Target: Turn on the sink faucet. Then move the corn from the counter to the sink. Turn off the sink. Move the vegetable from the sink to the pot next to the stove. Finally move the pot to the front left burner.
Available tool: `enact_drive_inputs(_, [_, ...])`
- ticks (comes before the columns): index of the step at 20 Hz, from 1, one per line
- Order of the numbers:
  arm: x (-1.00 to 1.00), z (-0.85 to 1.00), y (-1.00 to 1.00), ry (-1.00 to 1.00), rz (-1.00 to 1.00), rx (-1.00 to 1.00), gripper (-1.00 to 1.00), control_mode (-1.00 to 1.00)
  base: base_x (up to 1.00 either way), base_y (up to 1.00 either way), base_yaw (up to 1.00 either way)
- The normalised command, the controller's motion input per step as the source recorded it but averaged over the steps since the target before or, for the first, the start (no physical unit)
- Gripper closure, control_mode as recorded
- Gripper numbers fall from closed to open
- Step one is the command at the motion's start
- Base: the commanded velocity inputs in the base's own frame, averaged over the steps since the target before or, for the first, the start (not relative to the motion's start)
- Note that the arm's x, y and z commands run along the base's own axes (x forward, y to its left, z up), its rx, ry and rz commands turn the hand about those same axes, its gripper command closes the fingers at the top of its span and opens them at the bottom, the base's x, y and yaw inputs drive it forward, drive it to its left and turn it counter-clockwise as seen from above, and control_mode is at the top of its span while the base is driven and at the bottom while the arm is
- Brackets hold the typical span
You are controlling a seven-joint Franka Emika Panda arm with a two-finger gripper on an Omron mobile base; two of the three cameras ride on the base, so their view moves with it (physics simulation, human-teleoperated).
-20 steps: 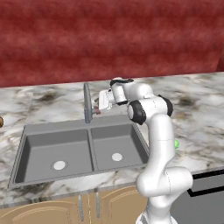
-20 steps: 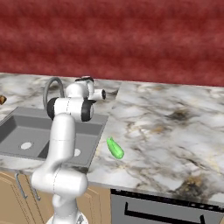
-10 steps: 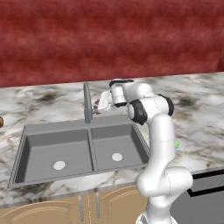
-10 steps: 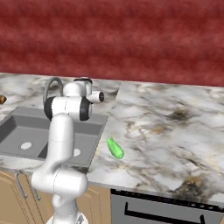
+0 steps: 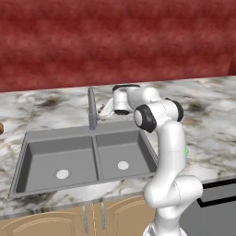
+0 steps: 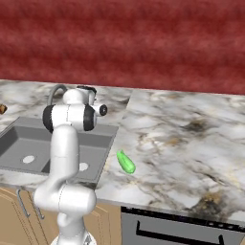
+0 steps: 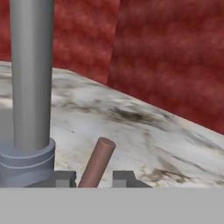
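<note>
The sink faucet (image 5: 92,110) (image 6: 54,91) stands behind the double sink (image 5: 60,154) (image 6: 19,139), its thick grey stem (image 7: 30,74) close in the hand view. My gripper (image 5: 103,113) (image 7: 95,178) is at the faucet's base, fingers open on either side of the reddish lever (image 7: 98,159), not shut on it. The corn (image 6: 126,161) (image 5: 186,151) lies on the marble counter (image 6: 182,143) right of the sink, mostly green from here. The pot is out of view.
A small brown lump (image 5: 1,128) (image 6: 2,109) sits on the counter at the far left. The stove's black corner (image 5: 219,205) and oven front (image 6: 182,229) lie to the right. A red wall backs the counter.
The fingers have stayed apart around the faucet lever. The arm has barely moved, and the corn has stayed where it was.
</note>
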Motion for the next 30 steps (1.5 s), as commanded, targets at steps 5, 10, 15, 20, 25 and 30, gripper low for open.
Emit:
enact_drive_inputs(5, [0.19,0.16,0.0,-0.02,-0.12,0.0,1.0,-1.0,0.0,0.0,0.0])
enact_drive_inputs(10, [0.24,0.22,0.0,-0.01,-0.18,0.0,1.0,-1.0,0.0,0.0,0.0])
enact_drive_inputs(15, [0.22,0.12,0.0,-0.01,-0.22,0.0,1.0,-1.0,0.0,0.0,0.0])
enact_drive_inputs(20, [0.17,0.01,0.0,0.0,-0.19,0.0,1.0,-1.0,0.0,0.0,0.0])
enact_drive_inputs(25, [0.0,0.0,-0.06,0.0,-0.03,0.0,1.0,-1.0,0.0,0.0,0.0])
enact_drive_inputs(30, [0.0,-0.08,-0.32,0.0,0.0,0.02,1.0,-1.0,0.0,0.0,0.0])
